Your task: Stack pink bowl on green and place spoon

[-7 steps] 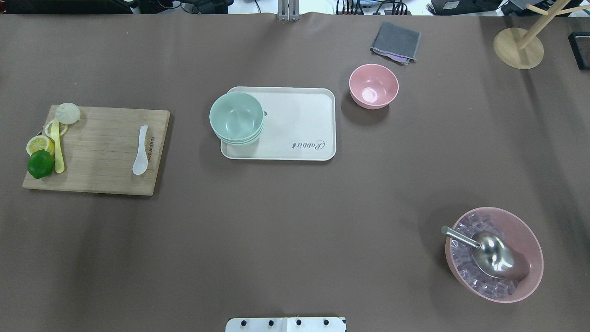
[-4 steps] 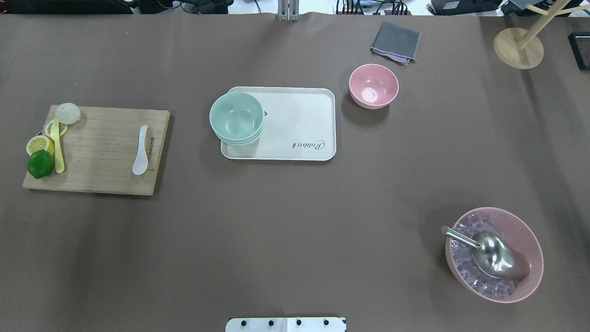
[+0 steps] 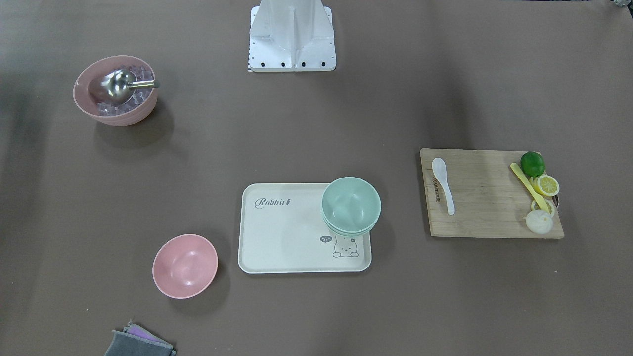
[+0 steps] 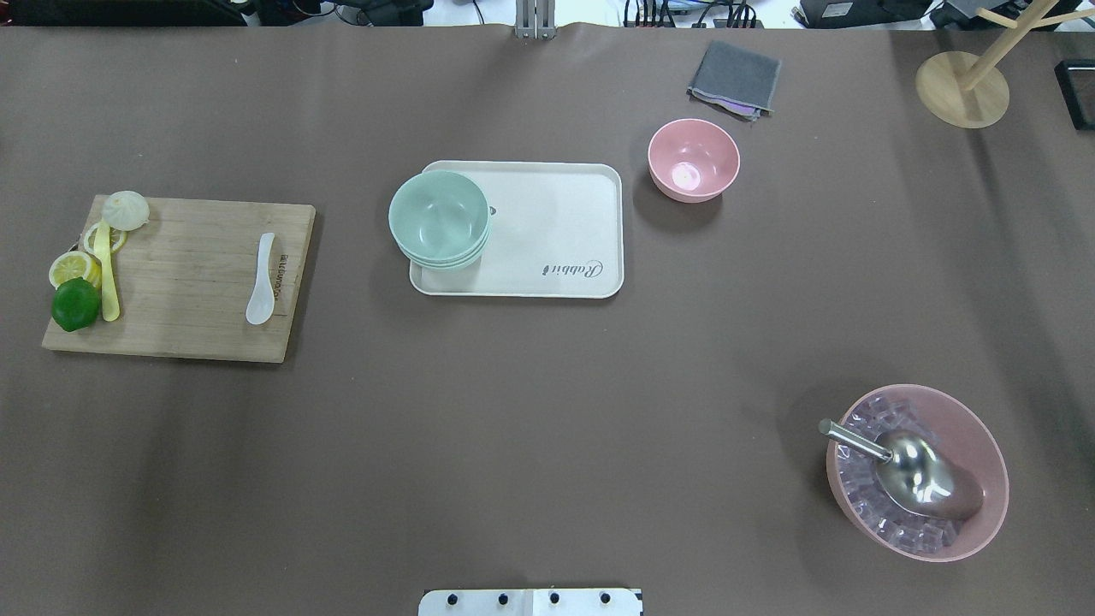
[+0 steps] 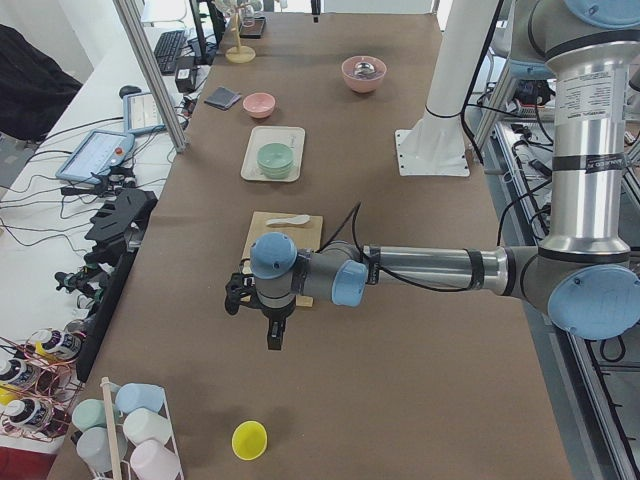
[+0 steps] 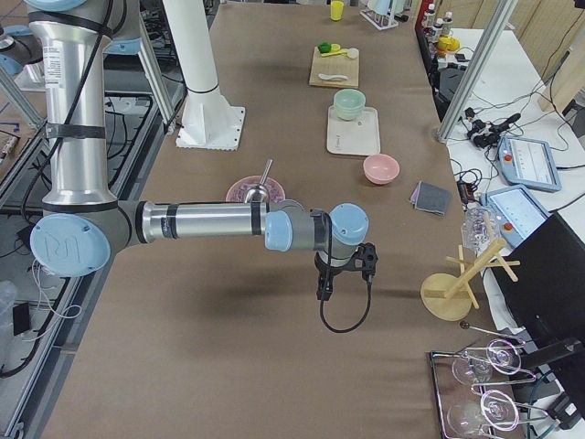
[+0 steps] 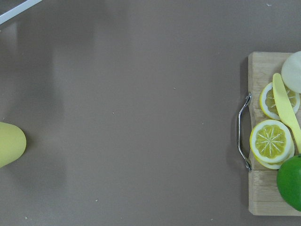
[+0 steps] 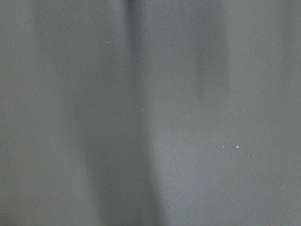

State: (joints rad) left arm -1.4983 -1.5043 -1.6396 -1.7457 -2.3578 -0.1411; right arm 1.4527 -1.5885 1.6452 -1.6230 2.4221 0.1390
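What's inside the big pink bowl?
A steel scoop lies on clear ice cubes in the big pink bowl. They cover its bottom, so anything beneath cannot be seen.

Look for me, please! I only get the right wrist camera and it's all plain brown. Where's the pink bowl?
Observer: The pink bowl stands upright and empty on the bare table, just off the cream tray on the robot's right.
Operator: And the green ones?
Observer: The green bowls sit nested together on the tray's other end, towards the robot's left.
Operator: Is the spoon in a bowl yet?
Observer: No. The white spoon lies flat on the wooden cutting board, further to the robot's left, near the board edge that faces the tray.
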